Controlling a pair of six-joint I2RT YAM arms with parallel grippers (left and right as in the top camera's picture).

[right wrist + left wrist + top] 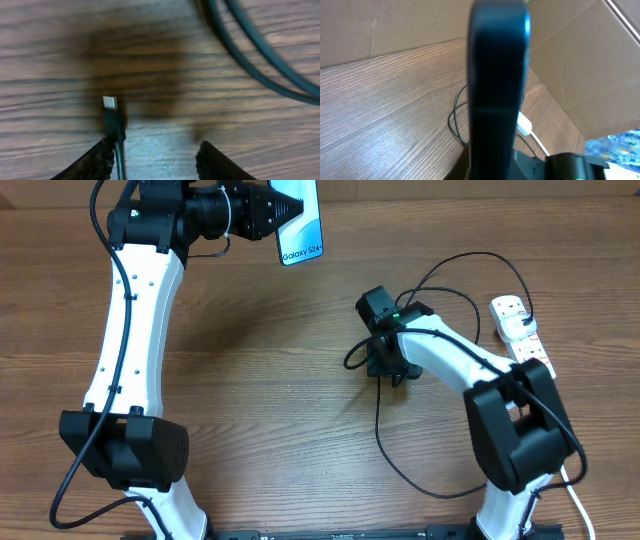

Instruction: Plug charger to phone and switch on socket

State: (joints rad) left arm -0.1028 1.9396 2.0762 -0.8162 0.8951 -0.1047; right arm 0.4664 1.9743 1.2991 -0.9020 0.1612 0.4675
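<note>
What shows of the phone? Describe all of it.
The slim rectangular black-edged smartphone has a lit blue-white screen reading "Galaxy S24+", turned towards the overhead camera. The left hand is shut on its side, holding it near the far edge of the wooden table; the frame cuts off its far end. From the left wrist it looks a dark, smooth, blurred upright slab. Nothing else touches it.

You are reading one legible line only: "Galaxy S24+", in dark letters near the lower end of the bright blue-white screen of the phone (300,220), which is showing well apart from the socket (515,320), toward the far edge of the table. Any marks on the socket itself are coming through too small to tell. In the left wrist view you are seeing only the phone's dark, blurred edge.
</note>
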